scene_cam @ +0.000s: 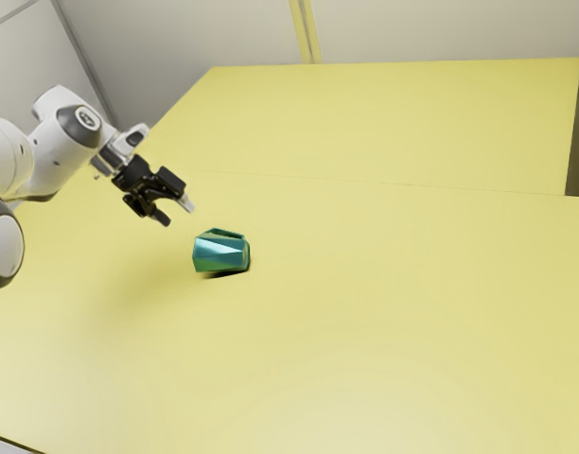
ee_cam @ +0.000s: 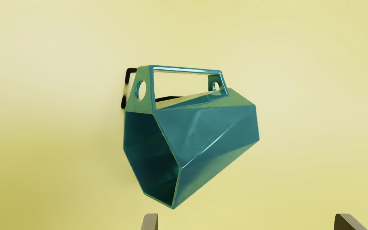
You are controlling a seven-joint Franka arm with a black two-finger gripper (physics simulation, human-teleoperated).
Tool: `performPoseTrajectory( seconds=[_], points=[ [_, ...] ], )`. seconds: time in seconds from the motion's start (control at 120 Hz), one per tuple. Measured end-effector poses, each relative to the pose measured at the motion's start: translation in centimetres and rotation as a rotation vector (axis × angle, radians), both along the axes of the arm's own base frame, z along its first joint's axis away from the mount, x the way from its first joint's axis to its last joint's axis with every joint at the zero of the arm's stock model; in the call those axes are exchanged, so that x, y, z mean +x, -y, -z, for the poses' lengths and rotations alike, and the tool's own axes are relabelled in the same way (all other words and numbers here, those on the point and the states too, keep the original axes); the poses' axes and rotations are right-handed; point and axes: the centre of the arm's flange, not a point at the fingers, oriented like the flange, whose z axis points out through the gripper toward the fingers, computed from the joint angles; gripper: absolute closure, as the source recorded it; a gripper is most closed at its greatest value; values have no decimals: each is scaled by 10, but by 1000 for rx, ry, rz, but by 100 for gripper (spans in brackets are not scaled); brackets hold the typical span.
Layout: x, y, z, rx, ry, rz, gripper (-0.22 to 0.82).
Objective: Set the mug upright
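In the exterior view the black gripper (scene_cam: 178, 215) hangs above the table, up and to the left of the mug. The teal faceted mug (scene_cam: 220, 253) lies on its side on the yellow surface. From the wrist view, the mug (ee_cam: 203, 137) shows its dark open mouth and an angular handle along one side. The fingertips of the gripper (ee_cam: 246, 222) stand wide apart, open, with nothing held between them; the mug is beyond them, apart from both.
The yellow table (scene_cam: 384, 312) stretches around the mug, with a thin seam across it. A pale wall (scene_cam: 441, 28) rises behind its far edge. The white arm comes in from the exterior view's left.
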Motion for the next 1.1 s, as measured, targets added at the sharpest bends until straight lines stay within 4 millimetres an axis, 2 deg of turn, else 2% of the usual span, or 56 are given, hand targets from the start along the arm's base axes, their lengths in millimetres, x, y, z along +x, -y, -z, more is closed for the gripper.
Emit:
performPoseTrajectory(
  seconds=[0.325, 0.608, 0.825, 1.1],
  points=[
    [2, -16, 34, -28, 68, 69, 0],
    [-10, -25, 71, -112, 84, 62, 0],
    [-20, -34, 82, -192, 115, 35, 0],
    [-21, -32, 91, -288, 159, 27, 0]
  ],
)
